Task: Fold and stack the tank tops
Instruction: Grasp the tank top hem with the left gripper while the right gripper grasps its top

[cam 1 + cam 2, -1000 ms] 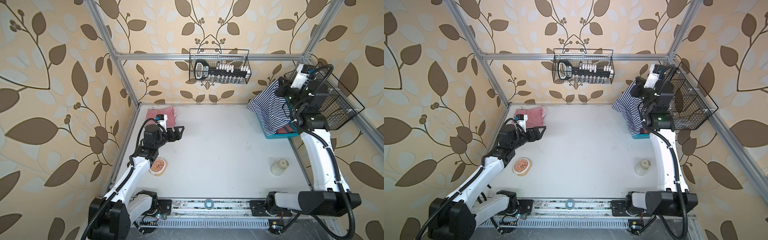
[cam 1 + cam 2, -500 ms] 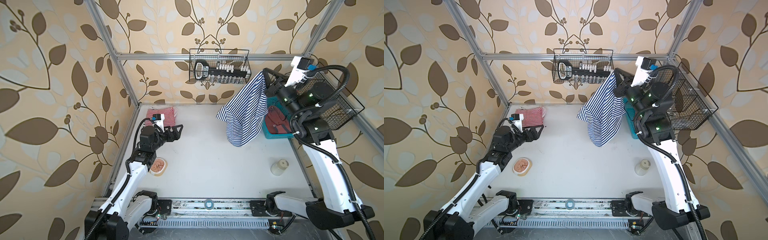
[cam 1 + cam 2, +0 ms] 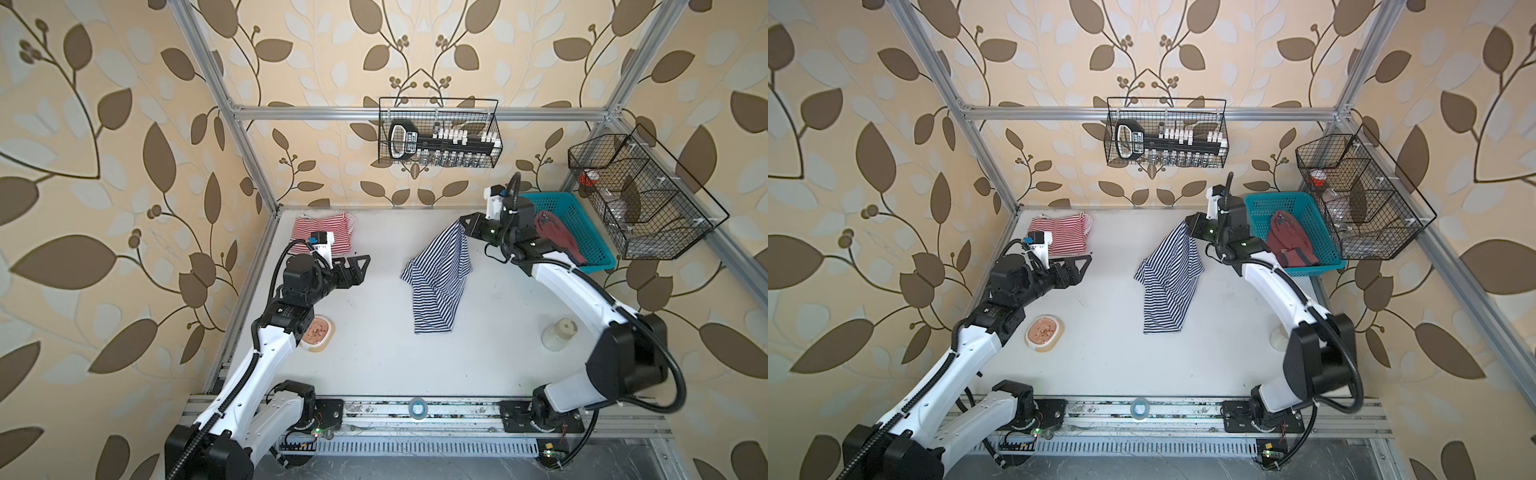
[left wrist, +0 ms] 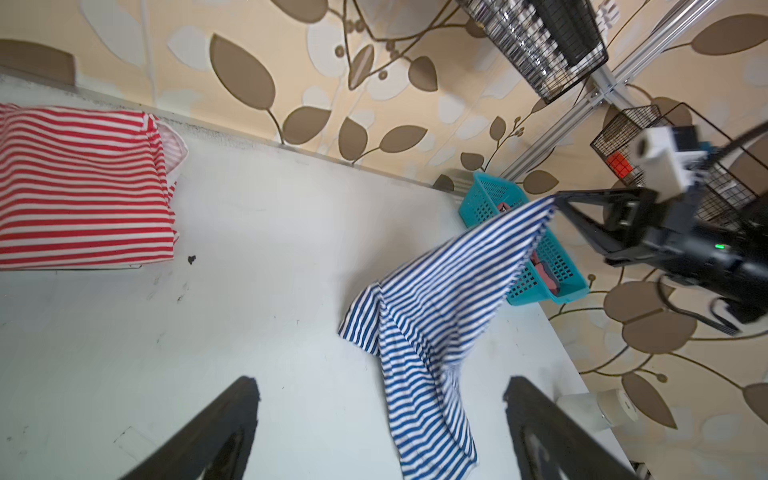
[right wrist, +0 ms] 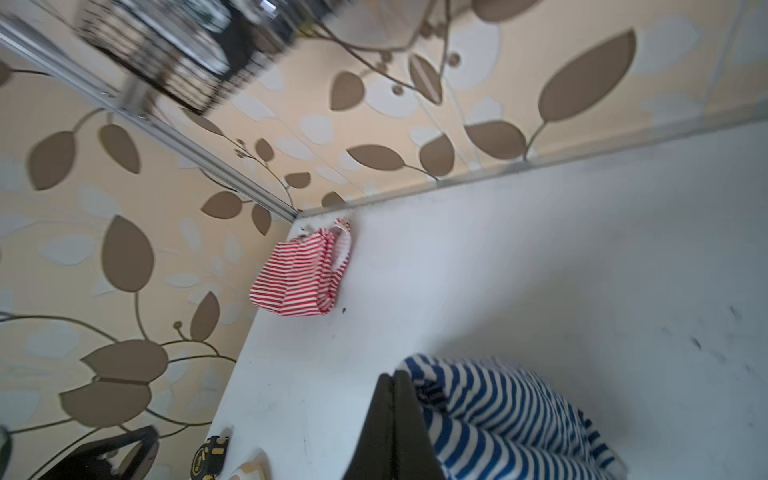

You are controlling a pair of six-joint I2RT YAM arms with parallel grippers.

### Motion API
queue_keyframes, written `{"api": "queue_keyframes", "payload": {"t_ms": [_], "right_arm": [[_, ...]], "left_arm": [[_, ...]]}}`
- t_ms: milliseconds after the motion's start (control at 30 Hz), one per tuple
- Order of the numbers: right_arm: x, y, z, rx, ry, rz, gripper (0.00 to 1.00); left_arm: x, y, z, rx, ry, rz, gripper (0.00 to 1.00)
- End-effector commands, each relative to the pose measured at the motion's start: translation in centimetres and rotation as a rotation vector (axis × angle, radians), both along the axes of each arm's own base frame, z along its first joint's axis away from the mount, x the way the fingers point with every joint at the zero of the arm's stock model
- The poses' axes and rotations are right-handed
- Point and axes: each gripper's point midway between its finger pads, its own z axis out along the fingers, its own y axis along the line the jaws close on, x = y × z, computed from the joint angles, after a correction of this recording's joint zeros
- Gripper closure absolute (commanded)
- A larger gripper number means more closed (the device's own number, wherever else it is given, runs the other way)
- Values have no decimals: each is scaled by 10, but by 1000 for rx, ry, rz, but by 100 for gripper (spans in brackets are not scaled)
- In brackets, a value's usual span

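The right tool was clamped shut on an upper edge of the navy-white striped tank top, pinching the cloth between its closed fingers. The top hung from that grip in a slanting drape near the middle of the white surface. Its upper part was lifted, and its lower end appeared to lie on the surface.

The left tool stood with its jaws wide apart and held nothing. It pointed toward the navy-white top, well apart from it. Just behind that tool, in the far left corner of the surface, the red-white striped tank top lay folded into a flat rectangle.

The dusty red tank top lay crumpled in a teal basket at the far right corner, just behind the right tool's wrist.

A small dish sat near the left arm on the left side of the surface. A pale cup stood on the right side. Both were well apart from the navy-white top. A black wire basket hung on the back wall.
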Motion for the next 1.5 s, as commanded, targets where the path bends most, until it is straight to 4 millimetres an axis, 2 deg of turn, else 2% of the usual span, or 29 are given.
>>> {"api": "queue_keyframes", "payload": {"t_ms": [0, 67, 167, 267, 367, 433, 533, 667, 733, 800, 833, 867, 1000, 1100, 1200, 1467], "right_arm": [[25, -8, -37, 27, 118, 8, 100], [42, -12, -58, 12, 159, 11, 98], [62, -21, -80, -43, 207, 0, 72], [64, -35, -82, -113, 206, -29, 61], [51, -51, -67, -189, 162, -70, 54], [35, -56, -58, -230, 151, -75, 53], [-1, -55, -56, -332, 160, -64, 53], [-43, -48, -67, -425, 183, -31, 56], [-54, -48, -71, -438, 194, -25, 57], [-86, -43, -86, -433, 226, 13, 66], [-92, -43, -91, -426, 232, 24, 68], [-98, -43, -96, -427, 240, 31, 68], [-114, -48, -116, -446, 281, 43, 68], [-117, -46, -125, -438, 288, 54, 68], [-114, -45, -128, -427, 280, 49, 68], [-102, -27, -145, -356, 294, 93, 69]], "left_arm": [[-1, -11, 11, 8, 8, -29, 6], [-3, -20, 5, 19, 45, -55, 7], [-11, -38, -8, 50, 115, -105, 8], [-21, -59, -26, 108, 200, -156, 10], [-34, -80, -49, 183, 285, -214, 10], [-42, -91, -68, 229, 350, -247, 11], [-51, -100, -96, 309, 460, -259, 14], [-57, -110, -118, 347, 536, -262, 16], [-58, -117, -124, 342, 553, -266, 18], [-59, -137, -132, 334, 576, -294, 23], [-60, -142, -143, 353, 605, -302, 25], [-60, -149, -145, 360, 612, -311, 27], [-64, -166, -165, 388, 672, -339, 35], [-64, -171, -181, 409, 723, -334, 40], [-65, -170, -194, 434, 764, -319, 43], [-62, -174, -209, 443, 804, -306, 49]]}}
